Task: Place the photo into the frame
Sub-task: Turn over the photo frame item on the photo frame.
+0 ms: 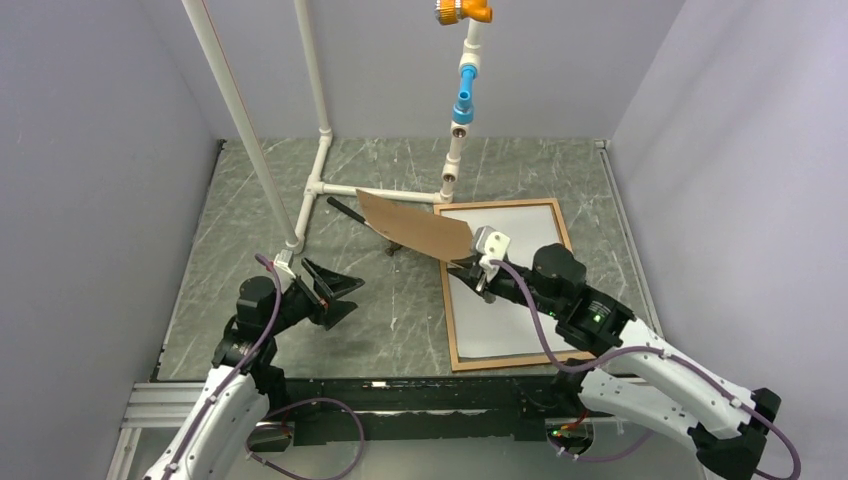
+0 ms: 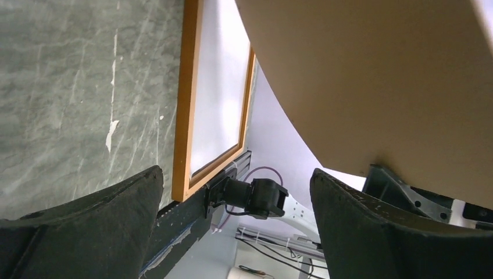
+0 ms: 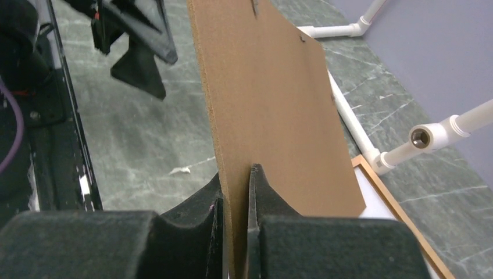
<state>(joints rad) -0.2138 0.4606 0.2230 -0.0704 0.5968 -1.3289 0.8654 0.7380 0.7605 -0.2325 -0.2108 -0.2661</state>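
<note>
The frame (image 1: 447, 300) lies flat on the table at the right, a thin orange-brown rectangle. Inside it lies the photo (image 1: 510, 290), plain white side up. My right gripper (image 1: 478, 272) hovers over the frame's upper left part, shut on the lower corner of a brown backing board (image 1: 415, 228) that tilts up and to the left. In the right wrist view the board (image 3: 267, 104) stands edge-on between the fingers (image 3: 235, 174), with the frame rail (image 3: 407, 221) beyond it. My left gripper (image 1: 335, 293) hangs wide open left of the frame with nothing in it; its view shows the frame (image 2: 186, 104), photo (image 2: 218, 87) and board (image 2: 372, 70).
A white pipe stand (image 1: 320, 150) rises at the back left, its base pipe running along the table behind the board. A pipe arm with blue and orange fittings (image 1: 463, 95) hangs above the frame's far edge. A black strut (image 1: 345, 208) pokes out under the board. Grey walls enclose the table.
</note>
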